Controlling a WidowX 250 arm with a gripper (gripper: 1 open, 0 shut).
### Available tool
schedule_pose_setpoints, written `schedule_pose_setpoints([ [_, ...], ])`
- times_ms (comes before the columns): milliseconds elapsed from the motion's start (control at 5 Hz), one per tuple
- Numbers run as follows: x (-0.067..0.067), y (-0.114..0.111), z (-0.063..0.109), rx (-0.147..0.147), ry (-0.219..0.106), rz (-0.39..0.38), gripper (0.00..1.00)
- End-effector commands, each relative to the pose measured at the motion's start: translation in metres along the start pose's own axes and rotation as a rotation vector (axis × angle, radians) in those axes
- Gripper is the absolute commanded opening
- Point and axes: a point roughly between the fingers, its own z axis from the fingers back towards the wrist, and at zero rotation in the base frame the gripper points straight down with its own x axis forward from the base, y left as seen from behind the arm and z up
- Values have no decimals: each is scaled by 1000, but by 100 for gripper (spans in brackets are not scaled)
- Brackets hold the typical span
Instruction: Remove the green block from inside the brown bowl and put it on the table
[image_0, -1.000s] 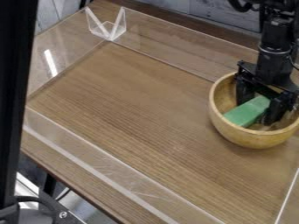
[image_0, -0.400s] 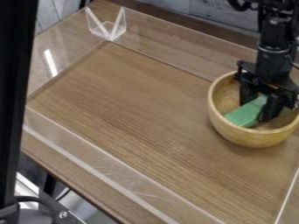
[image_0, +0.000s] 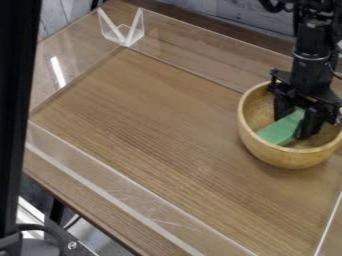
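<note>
The brown bowl (image_0: 267, 148) sits at the right edge of the table (image_0: 147, 130). Inside it lies the green block (image_0: 282, 130), tilted against the bowl's wall. My black gripper (image_0: 303, 121) reaches straight down into the bowl, and its fingers are shut on the upper end of the green block. The arm rises from it toward the top right corner of the view.
Low clear acrylic walls (image_0: 127, 30) border the table at the back and along the left and front. A dark vertical post (image_0: 14, 110) stands at the left of the view. The wood surface stretches left of the bowl.
The gripper's fingers have closed in onto the green block, and the block has tipped slightly. The hand has stayed in place over the bowl.
</note>
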Motion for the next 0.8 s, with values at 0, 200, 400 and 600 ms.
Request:
schedule_pose_setpoints([
  [0,-7,19,6,11,-1,38,0],
  [200,-9,20,13,15,-7,42,0],
  [400,-11,20,18,19,-10,46,0],
  [600,-13,21,26,24,-18,51,0],
])
